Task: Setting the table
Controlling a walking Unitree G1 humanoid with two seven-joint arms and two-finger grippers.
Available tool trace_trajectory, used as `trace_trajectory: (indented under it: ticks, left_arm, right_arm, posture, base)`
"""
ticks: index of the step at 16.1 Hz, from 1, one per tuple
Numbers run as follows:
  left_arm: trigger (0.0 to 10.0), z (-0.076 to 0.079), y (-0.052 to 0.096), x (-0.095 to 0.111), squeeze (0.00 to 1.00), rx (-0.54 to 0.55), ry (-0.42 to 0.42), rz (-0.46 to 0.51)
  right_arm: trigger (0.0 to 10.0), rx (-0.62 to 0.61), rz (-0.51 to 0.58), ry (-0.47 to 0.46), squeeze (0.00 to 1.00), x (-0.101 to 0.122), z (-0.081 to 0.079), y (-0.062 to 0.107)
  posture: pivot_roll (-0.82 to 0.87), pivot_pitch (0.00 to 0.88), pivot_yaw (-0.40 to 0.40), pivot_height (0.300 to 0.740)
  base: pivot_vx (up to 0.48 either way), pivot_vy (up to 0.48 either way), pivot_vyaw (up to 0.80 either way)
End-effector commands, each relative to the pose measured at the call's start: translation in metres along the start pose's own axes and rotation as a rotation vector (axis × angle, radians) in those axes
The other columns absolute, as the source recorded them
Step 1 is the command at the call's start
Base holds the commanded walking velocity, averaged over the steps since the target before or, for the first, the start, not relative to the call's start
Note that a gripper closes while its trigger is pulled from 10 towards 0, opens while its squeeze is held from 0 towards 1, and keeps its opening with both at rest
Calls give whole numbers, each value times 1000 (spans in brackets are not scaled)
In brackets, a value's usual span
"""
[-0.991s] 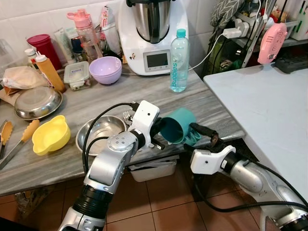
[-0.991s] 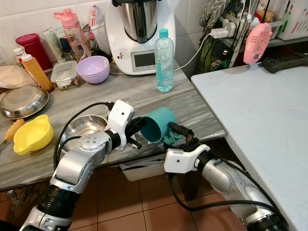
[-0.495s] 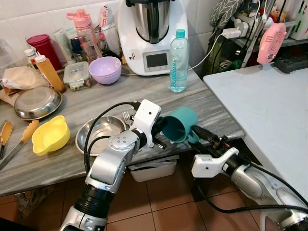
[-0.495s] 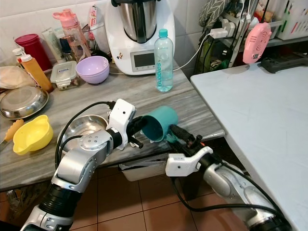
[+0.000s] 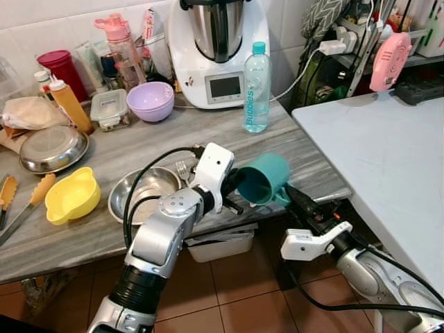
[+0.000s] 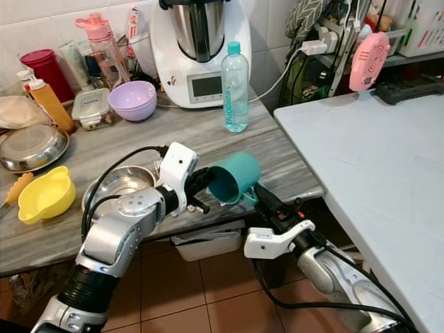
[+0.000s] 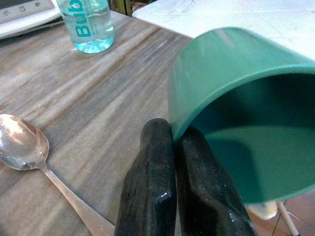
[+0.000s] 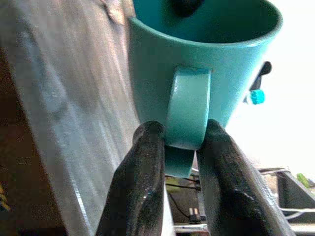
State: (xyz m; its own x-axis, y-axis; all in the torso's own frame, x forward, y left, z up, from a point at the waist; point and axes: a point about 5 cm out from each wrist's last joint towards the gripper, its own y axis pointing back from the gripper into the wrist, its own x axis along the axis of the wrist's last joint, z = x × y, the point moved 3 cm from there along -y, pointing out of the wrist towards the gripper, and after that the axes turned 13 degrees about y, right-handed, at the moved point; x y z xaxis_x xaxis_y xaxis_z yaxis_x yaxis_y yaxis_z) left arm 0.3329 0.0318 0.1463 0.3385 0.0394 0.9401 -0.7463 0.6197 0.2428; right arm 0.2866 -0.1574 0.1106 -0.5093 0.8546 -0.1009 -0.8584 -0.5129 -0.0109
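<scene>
The mug (image 5: 264, 179) hides the left gripper (image 5: 239, 183) fingertip inside its rim. The steel bowl (image 5: 142, 192) sits partly behind the left arm. The spoon (image 7: 29, 152) handle runs off the picture's edge. The blender (image 5: 219, 48) top is cropped, and the bottle (image 5: 255, 87) label perhaps reads "Bubbles".

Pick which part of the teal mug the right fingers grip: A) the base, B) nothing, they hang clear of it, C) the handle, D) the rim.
C: in the right wrist view the right fingers close on either side of the mug handle, while the left fingers pinch its rim.
</scene>
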Motion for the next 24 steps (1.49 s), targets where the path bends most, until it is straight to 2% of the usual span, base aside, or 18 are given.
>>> trace_trajectory:
  ticks: [1, 10, 11, 12, 20, 24]
  left_arm:
    - [0, -2, 2, 8, 0, 12, -10, 18]
    - [0, 0, 3, 6, 0, -1, -21, 9]
    - [10000, 2, 3, 7, 0, -19, -9, 14]
    - [10000, 3, 3, 9, 1000, -27, -1, 34]
    - [10000, 14, 5, 15, 1000, -96, -41, 73]
    - [10000, 22, 7, 22, 1000, -136, -112, 141]
  right_arm:
    - [0, -6, -28, 23, 0, -10, 2, -1]
    - [0, -50, 9, 72, 0, -14, 11, -17]
    - [0, -54, 9, 73, 0, -14, 12, -18]
    - [0, -58, 7, 72, 0, -15, 12, -18]
    - [0, -62, -2, 66, 0, -17, 12, -16]
    - [0, -64, -4, 64, 0, -19, 13, -18]
  posture:
    - [-164, 21, 123, 740]
    - [-149, 9, 124, 740]
    - [-149, 7, 126, 740]
    - [-150, 5, 128, 740]
    - [-150, 9, 130, 740]
    - [-150, 6, 129, 740]
  base:
    - [0, 0, 0]
    - [0, 0, 0]
    - [0, 0, 0]
    - [0, 0, 0]
    - [0, 0, 0]
    - [0, 0, 0]
